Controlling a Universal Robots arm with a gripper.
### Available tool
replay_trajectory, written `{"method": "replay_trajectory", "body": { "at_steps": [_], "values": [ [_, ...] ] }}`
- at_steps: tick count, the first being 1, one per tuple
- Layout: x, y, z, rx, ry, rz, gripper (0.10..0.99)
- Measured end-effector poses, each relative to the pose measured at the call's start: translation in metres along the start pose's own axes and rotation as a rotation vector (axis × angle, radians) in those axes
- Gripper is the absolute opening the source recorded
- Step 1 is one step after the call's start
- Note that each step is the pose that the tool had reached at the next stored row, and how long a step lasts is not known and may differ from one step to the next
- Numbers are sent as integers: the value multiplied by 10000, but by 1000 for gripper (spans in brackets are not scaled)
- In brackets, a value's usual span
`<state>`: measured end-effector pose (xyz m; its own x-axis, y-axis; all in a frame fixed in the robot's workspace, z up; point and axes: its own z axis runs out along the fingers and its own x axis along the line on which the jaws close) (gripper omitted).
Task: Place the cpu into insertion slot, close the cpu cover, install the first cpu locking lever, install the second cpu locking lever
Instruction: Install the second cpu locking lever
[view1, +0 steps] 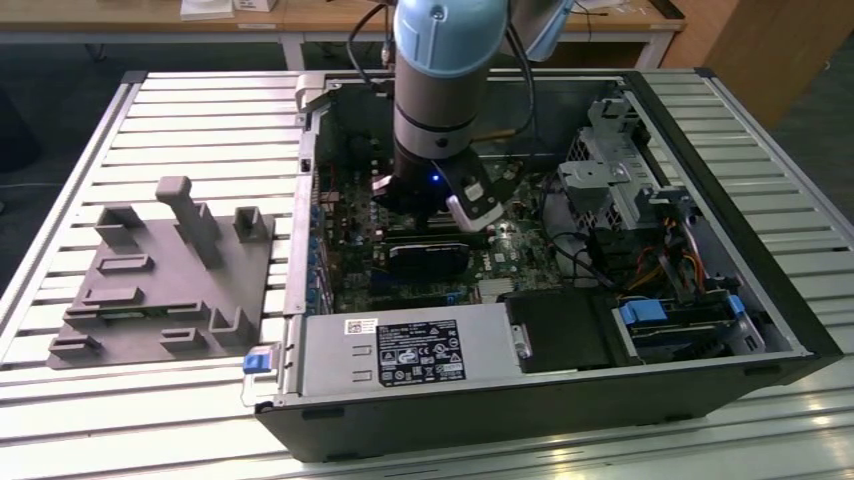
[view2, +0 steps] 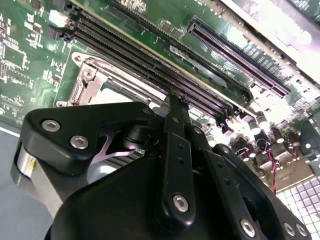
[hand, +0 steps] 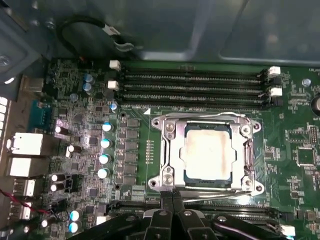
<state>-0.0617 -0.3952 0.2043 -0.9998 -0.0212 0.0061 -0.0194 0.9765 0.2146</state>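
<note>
The cpu (hand: 207, 152), a pale silver square, lies in the insertion slot (hand: 207, 179) on the green board. The cpu cover (hand: 171, 150) is folded down flat around it, so the chip shows through its window. A thin locking lever (hand: 220, 195) runs along the socket edge nearest my gripper. My gripper (hand: 172, 192) hovers at that edge with its black fingers pressed together, tips right by the lever's end; whether they touch it is unclear. In the second wrist view the gripper (view2: 175, 100) covers most of the socket. In the exterior view the gripper (view1: 414, 215) reaches down into the open computer case.
Long black memory slots (hand: 190, 85) run beside the socket, with capacitors (hand: 106, 142) on another side. In the case are a black card (view1: 427, 258), a power-supply box (view1: 400, 355) and a drive cage (view1: 607, 180). A grey fixture (view1: 160, 270) sits on the slatted table.
</note>
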Motion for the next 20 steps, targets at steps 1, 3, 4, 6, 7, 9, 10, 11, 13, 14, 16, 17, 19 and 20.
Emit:
{"method": "replay_trajectory", "body": {
  "at_steps": [1,3,4,6,7,9,10,11,13,14,16,17,19,20],
  "values": [
    [3,-9,-1,-60,-2,0,106],
    [5,-29,-4,-151,-3,-1,106],
    [7,-40,-6,-185,-4,-1,106],
    [13,-59,-9,-251,-5,-1,106],
    [16,-68,-11,-283,-6,-2,106],
    [21,-86,-14,-322,-7,-3,106],
    [26,-94,-14,-331,-8,-3,106],
    [32,-98,-14,-336,-8,-1,106],
    [44,-102,-7,-355,-11,-4,106],
    [48,-103,-1,-370,-11,-4,106],
    [52,-108,19,-421,-11,-6,106],
    [56,-110,28,-450,-12,-4,106],
    [61,-113,44,-527,-14,-7,106],
    [63,-114,49,-575,-15,-6,106]
  ]
}}
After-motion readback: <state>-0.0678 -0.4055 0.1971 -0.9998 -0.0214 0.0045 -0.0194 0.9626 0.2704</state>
